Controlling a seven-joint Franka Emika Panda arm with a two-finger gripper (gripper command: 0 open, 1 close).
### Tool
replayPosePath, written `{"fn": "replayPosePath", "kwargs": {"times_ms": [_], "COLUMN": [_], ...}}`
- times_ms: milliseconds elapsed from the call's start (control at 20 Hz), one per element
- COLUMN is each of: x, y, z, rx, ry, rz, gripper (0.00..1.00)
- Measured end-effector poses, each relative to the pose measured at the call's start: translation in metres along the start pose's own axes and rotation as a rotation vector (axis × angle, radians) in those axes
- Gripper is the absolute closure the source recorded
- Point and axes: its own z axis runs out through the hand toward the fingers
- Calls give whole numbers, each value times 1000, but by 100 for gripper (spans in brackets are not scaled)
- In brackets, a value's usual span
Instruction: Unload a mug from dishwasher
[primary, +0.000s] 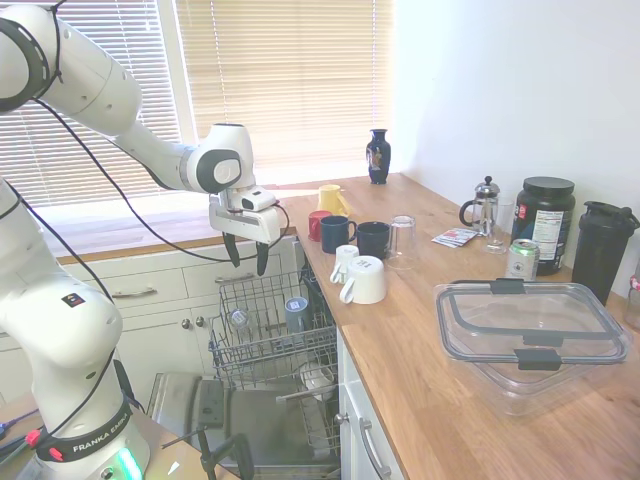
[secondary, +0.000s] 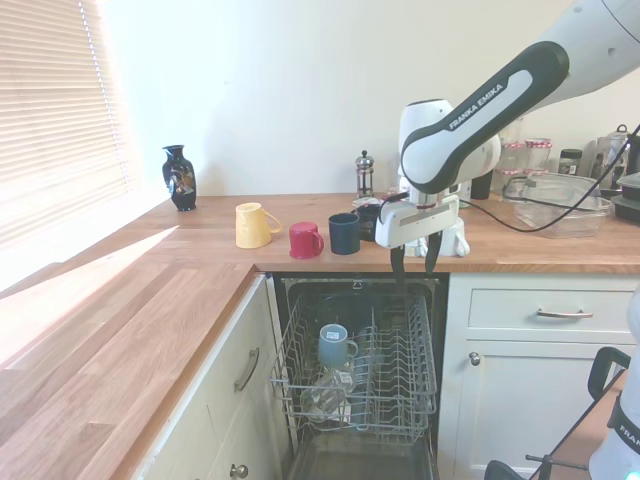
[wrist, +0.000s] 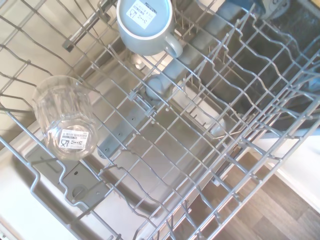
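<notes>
We find the dishwasher rack pulled out, holding the mug upside down and a clear glass lying nearby. The gripper hangs above the rack's other side, well clear of the mug, its fingers parted and empty, pointing down.

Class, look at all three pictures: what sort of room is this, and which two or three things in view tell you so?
Most likely a home kitchen. An open under-counter dishwasher holds a grey-blue mug in its wire rack, mugs stand on a long wooden worktop, and a French press sits by the wall.
</notes>
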Motion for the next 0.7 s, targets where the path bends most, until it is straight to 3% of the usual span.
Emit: {"fn": "replayPosePath", "kwargs": {"times_ms": [250, 700], "x": [-2, -8], "y": [-4, -48], "z": [3, 53], "rx": [1, -63], "ry": [5, 20], "rz": [-41, -207], "gripper": [0, 0]}}
